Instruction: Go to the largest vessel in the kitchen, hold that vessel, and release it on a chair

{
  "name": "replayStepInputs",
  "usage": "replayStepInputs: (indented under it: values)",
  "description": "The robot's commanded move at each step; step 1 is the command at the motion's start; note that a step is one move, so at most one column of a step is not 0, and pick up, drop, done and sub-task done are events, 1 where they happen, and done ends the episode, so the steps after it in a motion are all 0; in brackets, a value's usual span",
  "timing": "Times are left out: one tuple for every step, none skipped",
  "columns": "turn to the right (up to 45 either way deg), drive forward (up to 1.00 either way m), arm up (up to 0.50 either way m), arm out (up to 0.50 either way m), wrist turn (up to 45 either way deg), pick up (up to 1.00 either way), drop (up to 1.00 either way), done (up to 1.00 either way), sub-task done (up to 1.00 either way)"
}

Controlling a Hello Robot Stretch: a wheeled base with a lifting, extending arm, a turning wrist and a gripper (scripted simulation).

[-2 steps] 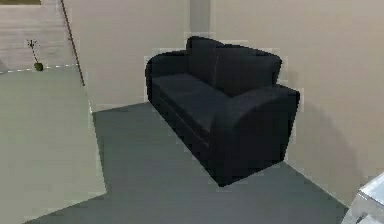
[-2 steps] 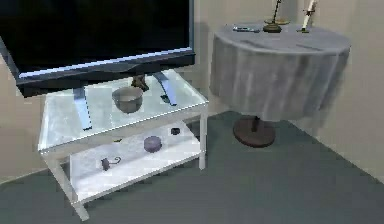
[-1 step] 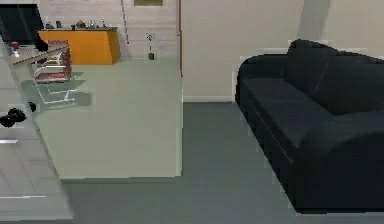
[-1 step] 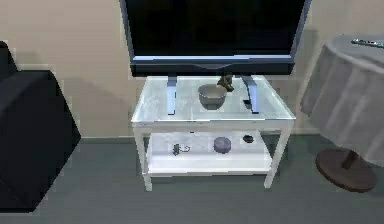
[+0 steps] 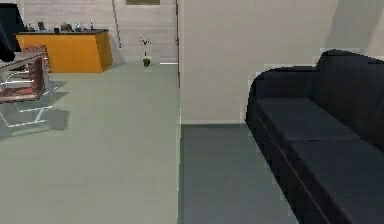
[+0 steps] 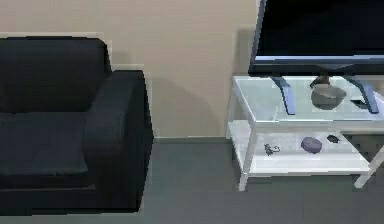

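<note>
Robot body: no finding can be entered. Its colours, shapes, cables, screws and markings cannot be told from the forward view or the arm side view.

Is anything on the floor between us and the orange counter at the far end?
Nothing visible blocks it: the pale floor runs bare to the orange counter. A metal-framed chair stands off to the forward view's left, and a wall corner and dark sofa edge the right.
</note>
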Motion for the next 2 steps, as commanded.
replayStepInputs:
  values:
    - [-24.0,0.00,0.00,0.00,0.0,0.00,0.00,0.00,0.00]
    - [-3.0,0.00,0.00,0.00,0.0,0.00,0.00,0.00,0.00]
